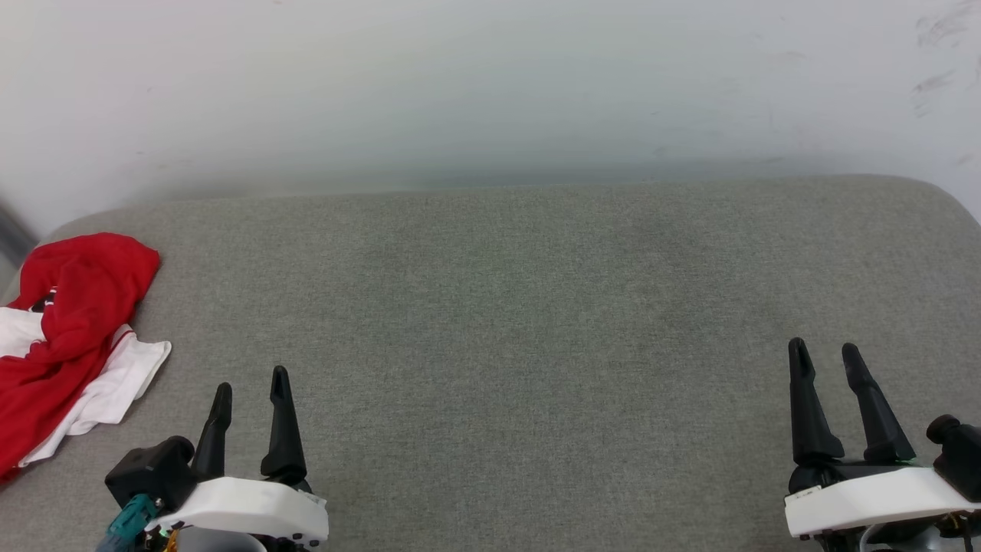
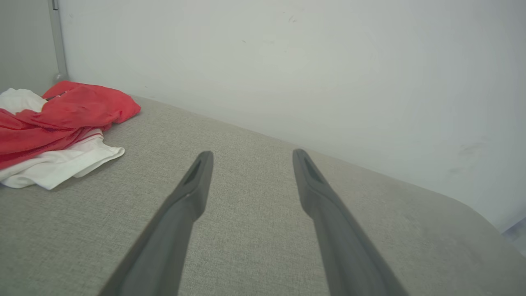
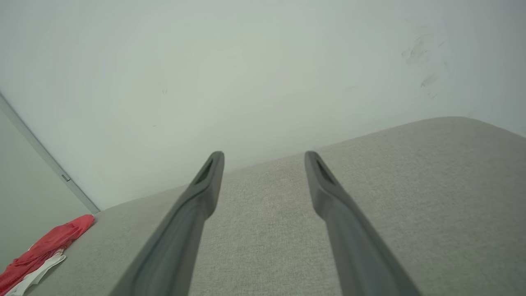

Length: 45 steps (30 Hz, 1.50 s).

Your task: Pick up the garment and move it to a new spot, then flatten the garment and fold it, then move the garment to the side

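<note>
1. At the far left edge of the grey cushion [image 1: 498, 307], the garment [image 1: 77, 322] is seen crumpled
2. The left gripper [image 1: 250, 386] and right gripper [image 1: 825, 347] are spread wide, with nothing grasped
3. No step is judged done: pickup, moving, flattening, folding and setting aside are left

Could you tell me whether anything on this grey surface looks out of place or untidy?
The shirt lies crumpled in a heap at the left edge of the grey cushion, red cloth bunched over white. The left gripper and right gripper are open, apart from it. A few scuffs mark the wall.
</note>
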{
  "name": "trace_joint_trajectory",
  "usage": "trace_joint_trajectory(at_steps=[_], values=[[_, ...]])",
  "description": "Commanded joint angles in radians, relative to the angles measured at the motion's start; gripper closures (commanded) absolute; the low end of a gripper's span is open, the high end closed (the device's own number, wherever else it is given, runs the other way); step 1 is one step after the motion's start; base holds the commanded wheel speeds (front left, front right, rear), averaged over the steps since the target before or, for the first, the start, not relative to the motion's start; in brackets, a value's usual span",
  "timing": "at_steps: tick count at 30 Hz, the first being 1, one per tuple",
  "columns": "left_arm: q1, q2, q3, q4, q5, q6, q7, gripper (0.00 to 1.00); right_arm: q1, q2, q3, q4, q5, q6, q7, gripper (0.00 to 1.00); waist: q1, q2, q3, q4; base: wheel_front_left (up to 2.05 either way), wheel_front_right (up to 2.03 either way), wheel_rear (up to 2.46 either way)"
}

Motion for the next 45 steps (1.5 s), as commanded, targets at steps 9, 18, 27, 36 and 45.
trace_joint_trajectory(at_steps=[9,18,27,36,45], values=[[0.012,-0.01,0.001,-0.01,0.111,-0.02,-0.03,0.0,0.016,0.002,0.002,-0.017,-0.097,0.0,-0.029,0.0,0.0,0.0,0.001,0.002,0.0,0.0,0.0],[0.028,-0.024,0.014,-0.002,0.214,-0.028,-0.054,0.0,0.035,0.002,0.007,-0.034,-0.191,0.0,-0.053,0.0,-0.0001,0.0,0.001,0.003,0.0,0.0,0.0],[0.043,-0.036,0.023,0.005,0.316,-0.049,-0.08,0.0,0.046,0.002,0.012,-0.044,-0.259,0.0,-0.08,0.0,-0.0001,0.0,0.001,0.002,0.0,0.0,0.0],[0.057,-0.043,0.032,0.017,0.375,-0.06,-0.096,0.0,0.06,0.002,0.017,-0.046,-0.289,0.0,-0.097,0.0,-0.0001,0.0,-0.003,0.0,0.0,0.0,0.0],[0.06,-0.048,0.043,0.027,0.399,-0.068,-0.108,0.0,0.07,0.003,0.019,-0.034,-0.311,0.0,-0.107,0.0,-0.0001,0.0,-0.002,0.003,0.0,0.0,0.0]])
